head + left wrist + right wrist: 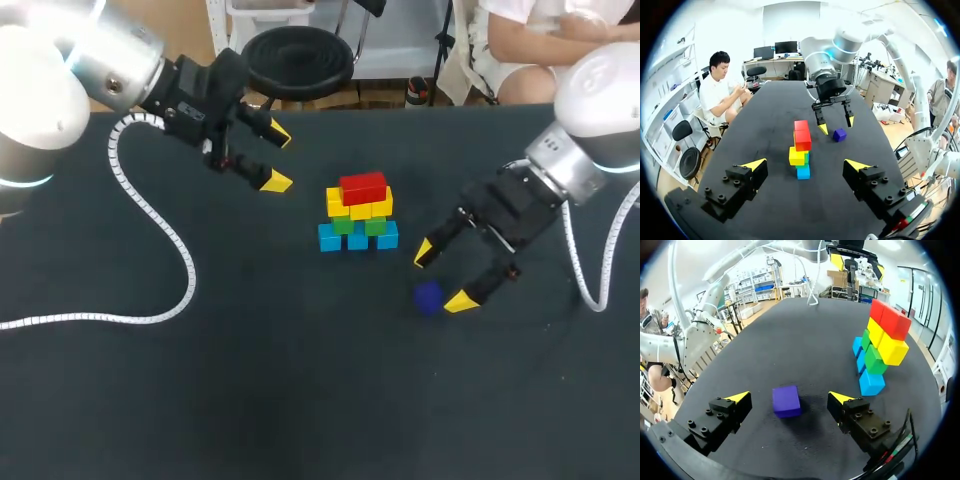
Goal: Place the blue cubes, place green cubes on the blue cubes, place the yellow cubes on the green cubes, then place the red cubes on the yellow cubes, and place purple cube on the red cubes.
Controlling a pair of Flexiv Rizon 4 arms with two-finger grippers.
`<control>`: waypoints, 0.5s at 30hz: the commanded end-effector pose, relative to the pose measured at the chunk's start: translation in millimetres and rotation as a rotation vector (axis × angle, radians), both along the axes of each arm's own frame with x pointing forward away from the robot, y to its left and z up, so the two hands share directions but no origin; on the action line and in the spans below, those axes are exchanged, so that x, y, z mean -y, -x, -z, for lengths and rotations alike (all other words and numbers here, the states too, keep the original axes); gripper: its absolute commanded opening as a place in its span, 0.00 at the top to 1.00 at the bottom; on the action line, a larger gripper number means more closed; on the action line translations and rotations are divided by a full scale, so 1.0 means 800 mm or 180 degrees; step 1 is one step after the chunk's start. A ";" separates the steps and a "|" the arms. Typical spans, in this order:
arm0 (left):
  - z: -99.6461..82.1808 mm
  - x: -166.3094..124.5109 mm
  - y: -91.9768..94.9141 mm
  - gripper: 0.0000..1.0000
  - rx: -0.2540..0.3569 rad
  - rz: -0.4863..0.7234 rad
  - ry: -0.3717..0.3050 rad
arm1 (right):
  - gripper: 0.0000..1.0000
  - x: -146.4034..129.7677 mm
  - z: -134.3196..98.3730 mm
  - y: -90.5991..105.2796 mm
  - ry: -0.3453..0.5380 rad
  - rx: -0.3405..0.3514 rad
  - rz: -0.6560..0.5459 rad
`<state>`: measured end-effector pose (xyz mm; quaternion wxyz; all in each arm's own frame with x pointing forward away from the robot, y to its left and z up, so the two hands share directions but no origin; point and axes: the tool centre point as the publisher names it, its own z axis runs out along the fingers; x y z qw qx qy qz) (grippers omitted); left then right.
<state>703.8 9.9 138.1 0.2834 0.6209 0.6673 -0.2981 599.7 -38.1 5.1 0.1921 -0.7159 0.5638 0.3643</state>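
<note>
A cube stack (358, 212) stands mid-table: blue cubes (357, 238) at the base, green cubes (359, 226) on them, yellow cubes (360, 206) above, red cubes (363, 187) on top. The same stack (800, 150) shows ahead of my left gripper (805, 164), which is open and empty. My left gripper (276, 158) hangs to the stack's left. The purple cube (429, 296) lies on the table right of the stack. My right gripper (442, 276) is open just above it, fingers apart on either side. In the right wrist view the purple cube (786, 400) sits between the fingers of the right gripper (789, 397), untouched.
A white coiled cable (150, 230) trails from my left arm across the table's left side. Another cable (585, 265) loops off my right arm near the right edge. The table (250, 390) is a dark cloth surface.
</note>
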 end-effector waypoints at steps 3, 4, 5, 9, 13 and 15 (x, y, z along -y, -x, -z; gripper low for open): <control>0.000 -0.001 0.000 0.00 0.0006 0.0002 0.0005 | 0.00 -0.005 0.008 -0.004 0.0016 -0.0044 0.0005; 0.000 -0.001 0.000 0.00 0.0006 0.0002 0.0005 | 0.00 -0.005 0.009 -0.004 0.0022 -0.0057 0.0032; 0.000 -0.001 0.000 0.00 0.0006 0.0002 0.0005 | 0.00 -0.005 0.010 -0.003 0.0023 -0.0059 0.0036; 0.000 -0.001 0.000 0.00 0.0006 0.0002 0.0005 | 0.00 -0.005 0.014 -0.001 0.0038 -0.0075 0.0087; 0.000 -0.001 0.000 0.00 0.0006 0.0002 0.0005 | 0.00 -0.005 0.017 -0.001 0.0056 -0.0091 0.0117; 0.000 -0.001 0.000 0.00 0.0006 0.0002 0.0005 | 0.01 -0.005 0.017 -0.001 0.0076 -0.0089 0.0133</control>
